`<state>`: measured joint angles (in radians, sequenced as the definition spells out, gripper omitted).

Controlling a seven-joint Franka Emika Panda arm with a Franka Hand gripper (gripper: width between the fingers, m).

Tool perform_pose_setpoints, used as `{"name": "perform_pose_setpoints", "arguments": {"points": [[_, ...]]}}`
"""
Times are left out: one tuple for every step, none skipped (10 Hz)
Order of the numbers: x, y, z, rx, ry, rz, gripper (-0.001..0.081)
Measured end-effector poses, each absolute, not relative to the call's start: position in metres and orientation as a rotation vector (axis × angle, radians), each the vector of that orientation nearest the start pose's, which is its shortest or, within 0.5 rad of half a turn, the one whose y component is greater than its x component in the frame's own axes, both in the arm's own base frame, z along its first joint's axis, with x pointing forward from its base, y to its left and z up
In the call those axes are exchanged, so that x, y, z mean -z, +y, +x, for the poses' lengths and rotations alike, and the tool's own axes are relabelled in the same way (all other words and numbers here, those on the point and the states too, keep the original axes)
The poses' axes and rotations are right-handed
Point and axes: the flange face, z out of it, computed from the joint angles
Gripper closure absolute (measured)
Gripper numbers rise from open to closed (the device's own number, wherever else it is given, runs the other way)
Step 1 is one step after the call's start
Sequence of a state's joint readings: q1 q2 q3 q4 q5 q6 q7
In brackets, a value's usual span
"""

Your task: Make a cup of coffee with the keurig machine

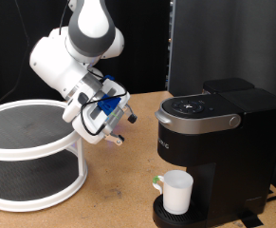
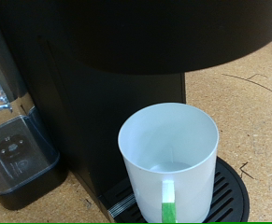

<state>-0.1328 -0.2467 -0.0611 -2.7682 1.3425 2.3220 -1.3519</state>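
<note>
The black keurig machine (image 1: 223, 133) stands at the exterior view's right with its silver-rimmed lid (image 1: 199, 109) down. The white cup (image 1: 177, 193) stands upright on the round drip base (image 1: 166, 217) under the spout, its greenish handle (image 1: 158, 180) turned towards the exterior view's left. My gripper (image 1: 124, 127) hangs in the air to the left of the machine, above the table, apart from the cup and the machine. Its fingers are spread and nothing shows between them. The wrist view shows the empty cup (image 2: 168, 149) on the ribbed drip base (image 2: 231, 191) against the machine's front (image 2: 126, 56); no fingers show there.
A white two-tier round shelf (image 1: 28, 152) stands at the exterior view's left on the wooden table (image 1: 119, 195). A clear and dark part (image 2: 14, 159) sits at the machine's side in the wrist view. A black curtain closes the back.
</note>
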Motion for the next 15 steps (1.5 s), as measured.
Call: {"name": "perform_pose_setpoints", "arguments": {"points": [[-0.283,-0.052,0.367,0.583,-0.099,-2.328,0.0003],[-0.289,-0.051,0.368,0.569,-0.102,-2.307,0.0003],[-0.297,-0.052,0.369,0.563,-0.101,-2.288,0.0003],[-0.308,-0.052,0.370,0.567,-0.102,-2.272,0.0003],[-0.320,-0.053,0.369,0.572,-0.109,-2.258,0.0003],[-0.333,-0.055,0.368,0.577,-0.116,-2.247,0.0003],[-0.344,-0.057,0.366,0.580,-0.124,-2.236,0.0003],[-0.355,-0.059,0.363,0.581,-0.133,-2.227,0.0003],[-0.363,-0.062,0.360,0.588,-0.134,-2.223,0.0003],[-0.370,-0.064,0.358,0.585,-0.139,-2.223,0.0003],[-0.374,-0.065,0.356,0.582,-0.142,-2.233,0.0003],[-0.375,-0.066,0.355,0.580,-0.145,-2.239,0.0003],[-0.375,-0.066,0.355,0.579,-0.144,-2.239,0.0003],[-0.375,-0.066,0.355,0.577,-0.144,-2.234,0.0003],[-0.375,-0.065,0.354,0.573,-0.145,-2.223,0.0003]]}}
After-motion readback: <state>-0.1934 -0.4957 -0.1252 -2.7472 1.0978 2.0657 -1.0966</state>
